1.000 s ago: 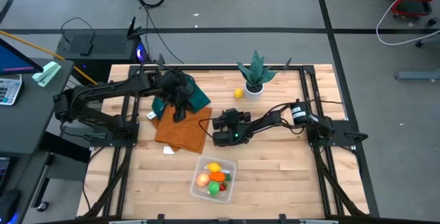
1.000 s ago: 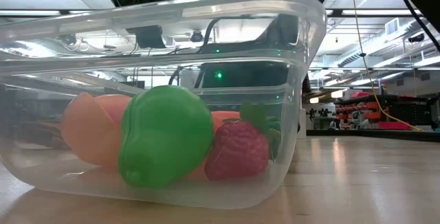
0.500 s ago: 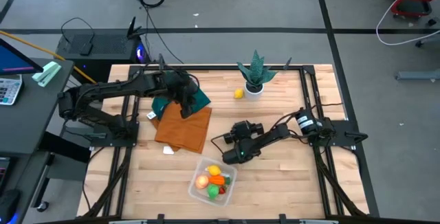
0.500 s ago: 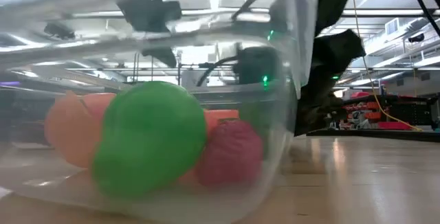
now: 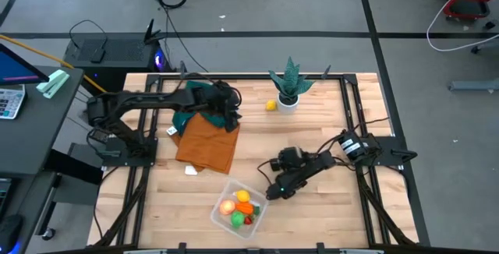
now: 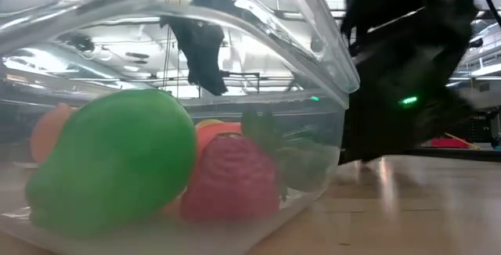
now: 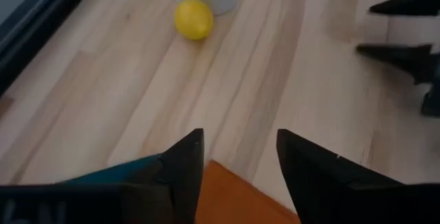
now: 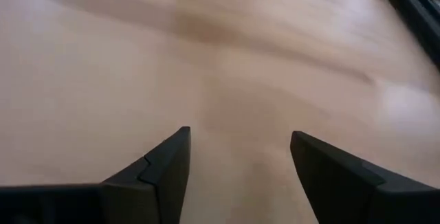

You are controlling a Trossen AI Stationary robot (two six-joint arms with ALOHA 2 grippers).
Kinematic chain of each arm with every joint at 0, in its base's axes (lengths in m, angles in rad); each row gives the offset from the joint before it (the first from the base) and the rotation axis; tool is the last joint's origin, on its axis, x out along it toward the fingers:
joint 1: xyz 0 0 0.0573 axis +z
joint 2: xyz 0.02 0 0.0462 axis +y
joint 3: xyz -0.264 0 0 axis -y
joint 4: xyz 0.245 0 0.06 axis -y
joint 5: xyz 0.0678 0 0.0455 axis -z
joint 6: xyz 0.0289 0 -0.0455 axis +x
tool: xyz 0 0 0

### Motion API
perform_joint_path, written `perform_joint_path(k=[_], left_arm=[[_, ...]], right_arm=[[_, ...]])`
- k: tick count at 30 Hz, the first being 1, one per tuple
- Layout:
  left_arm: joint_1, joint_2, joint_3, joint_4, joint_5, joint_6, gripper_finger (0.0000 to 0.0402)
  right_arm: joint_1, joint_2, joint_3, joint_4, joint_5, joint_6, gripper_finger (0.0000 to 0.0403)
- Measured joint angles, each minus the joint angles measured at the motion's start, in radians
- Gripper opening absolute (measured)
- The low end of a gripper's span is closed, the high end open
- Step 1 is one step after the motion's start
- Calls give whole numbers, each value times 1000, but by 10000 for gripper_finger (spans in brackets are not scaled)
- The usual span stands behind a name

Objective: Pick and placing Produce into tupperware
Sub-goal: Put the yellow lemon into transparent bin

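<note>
The tupperware (image 5: 238,206) sits near the table's near edge and holds several produce pieces; in the low view a green pear (image 6: 109,169) and a red strawberry (image 6: 233,183) show behind its clear wall (image 6: 313,153). One yellow lemon (image 5: 270,105) lies on the wood beside the white plant pot (image 5: 287,102); it also shows ahead in the left wrist view as the lemon (image 7: 193,18). My left gripper (image 5: 233,121) is open above the cloths, left of the lemon. My right gripper (image 5: 271,193) is open, low, just right of the tupperware. My right gripper stands close against the tupperware's right rim (image 5: 265,199); I cannot tell whether it touches. Its wrist view shows only bare wood between the open fingers (image 8: 155,172).
An orange cloth (image 5: 207,145) and a teal cloth (image 5: 187,118) lie on the table's left half under my left arm. The spiky green plant (image 5: 291,79) stands at the far edge. Bare wood (image 5: 327,207) stretches right of the tupperware.
My right gripper has swung from the table's middle toward the near edge, ending beside the tupperware. The tupperware has turned a little and shifted toward the near edge. My left gripper has moved toward the table's right, toward the lemon.
</note>
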State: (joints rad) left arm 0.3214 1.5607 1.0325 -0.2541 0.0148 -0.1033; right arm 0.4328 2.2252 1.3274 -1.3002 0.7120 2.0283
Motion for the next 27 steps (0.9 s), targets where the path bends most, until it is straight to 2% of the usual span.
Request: perform_joint_path(k=[3, 5, 10, 16, 21, 24, 27], left_arm=[[0, 17, 0, 21, 0, -14, 191], [0, 30, 2, 44, 0, -17, 188], [-1, 54, 1, 104, 0, -24, 182], [-21, 104, 0, 224, -19, -41, 189], [-56, 180, 1, 308, -144, -34, 185], [-68, 232, 1, 325, -142, -40, 179], [-82, 274, 0, 330, -130, -112, 177]], right_arm=[[27, -36, -2, -73, -83, 68, 210], [40, -74, -5, -133, -88, 90, 202], [65, -227, -63, -216, -64, 122, 176], [109, -495, -193, -196, -39, 149, 149], [154, -709, -268, -179, 16, 162, 139], [175, -803, -298, -177, 46, 175, 137], [194, -864, -317, -171, 65, 174, 137]])
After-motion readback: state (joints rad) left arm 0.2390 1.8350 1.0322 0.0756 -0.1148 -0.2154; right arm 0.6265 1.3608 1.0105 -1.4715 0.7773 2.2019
